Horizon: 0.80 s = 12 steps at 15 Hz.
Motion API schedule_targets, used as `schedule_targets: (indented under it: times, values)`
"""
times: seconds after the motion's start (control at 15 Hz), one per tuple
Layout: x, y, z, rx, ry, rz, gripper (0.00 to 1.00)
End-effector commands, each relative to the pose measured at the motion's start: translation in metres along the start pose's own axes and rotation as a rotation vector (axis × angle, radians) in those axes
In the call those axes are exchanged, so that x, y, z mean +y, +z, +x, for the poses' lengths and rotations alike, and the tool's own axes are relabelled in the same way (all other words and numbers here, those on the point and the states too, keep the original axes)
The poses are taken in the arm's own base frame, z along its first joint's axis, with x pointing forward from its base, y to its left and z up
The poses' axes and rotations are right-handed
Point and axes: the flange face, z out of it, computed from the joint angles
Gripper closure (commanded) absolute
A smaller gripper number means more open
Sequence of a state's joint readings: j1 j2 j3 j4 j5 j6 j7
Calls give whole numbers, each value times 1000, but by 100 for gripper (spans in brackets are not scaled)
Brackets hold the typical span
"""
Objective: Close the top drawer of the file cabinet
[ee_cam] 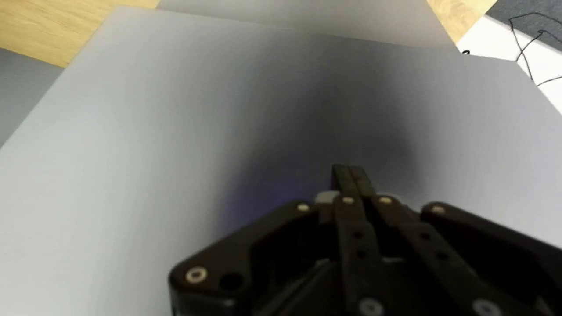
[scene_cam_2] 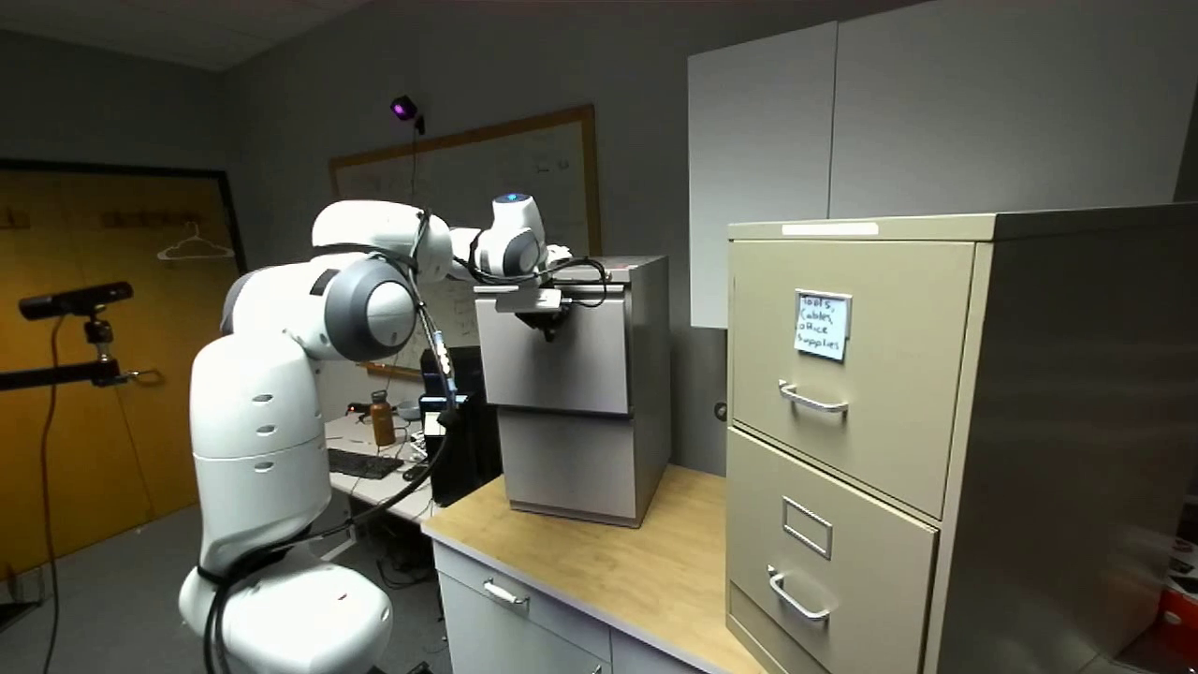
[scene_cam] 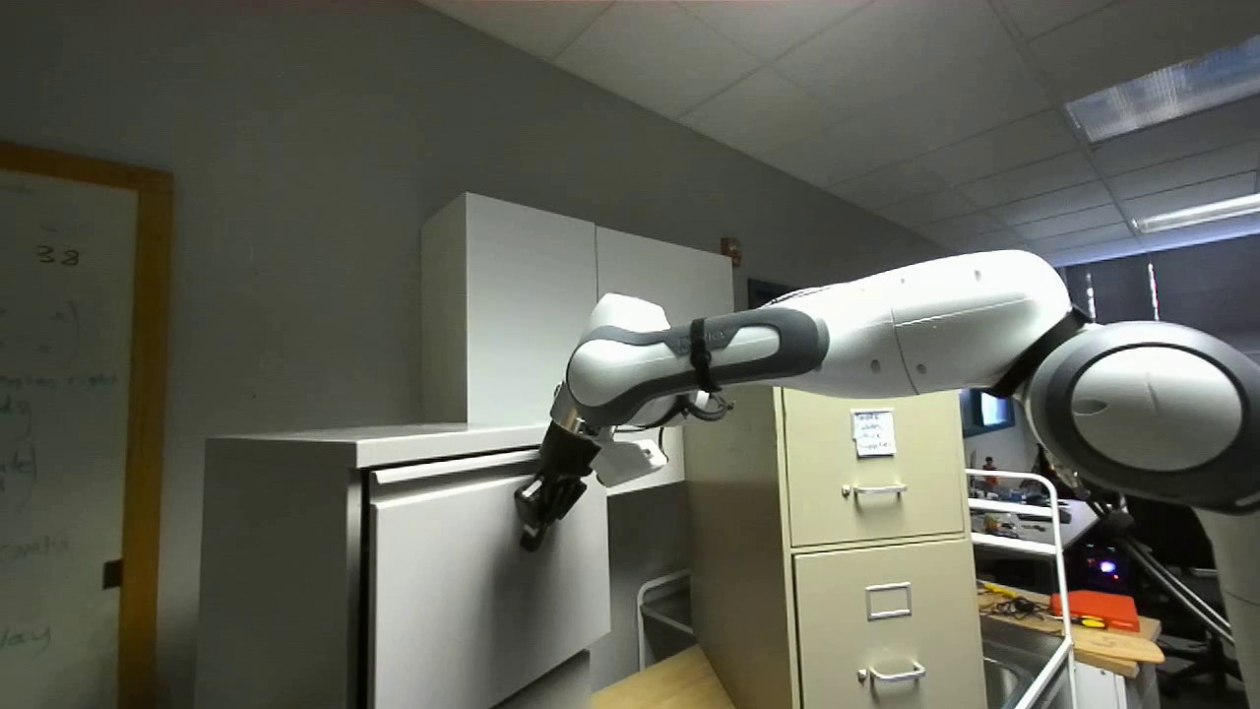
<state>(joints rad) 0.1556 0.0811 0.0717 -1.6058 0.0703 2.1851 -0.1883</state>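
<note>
The white file cabinet [scene_cam: 276, 571] stands on a wooden counter; it also shows in an exterior view [scene_cam_2: 652, 374]. Its top drawer [scene_cam: 463, 601] has a plain flat front, seen in both exterior views [scene_cam_2: 552, 374] and filling much of the wrist view [ee_cam: 145, 109]. A dark gap shows between this front and the cabinet body, and the front juts out past the lower drawer [scene_cam_2: 571, 463]. My gripper [scene_cam: 533, 537] is at the upper part of the drawer front, pointing down and toward it. Its fingertips [ee_cam: 352, 169] are together with nothing between them. I cannot tell whether they touch the panel.
A beige cabinet [scene_cam: 876, 512] with handled drawers stands beside the white cabinet. A white two-door cupboard [scene_cam_2: 763, 178] hangs on the wall behind. The wooden counter [scene_cam_2: 562, 552] runs below, with a desk [scene_cam_2: 365, 477] beyond it.
</note>
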Motion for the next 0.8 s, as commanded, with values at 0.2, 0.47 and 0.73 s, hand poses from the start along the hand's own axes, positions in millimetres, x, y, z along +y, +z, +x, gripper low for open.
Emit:
schedule_targets:
  times: [0.2, 0.47, 0.73]
  values:
    - [-18, 21, 47, -16, -31, 44, 100]
    - [-24, 34, 62, -24, -42, 54, 100]
    - [-22, 37, 67, -55, -36, 46, 100]
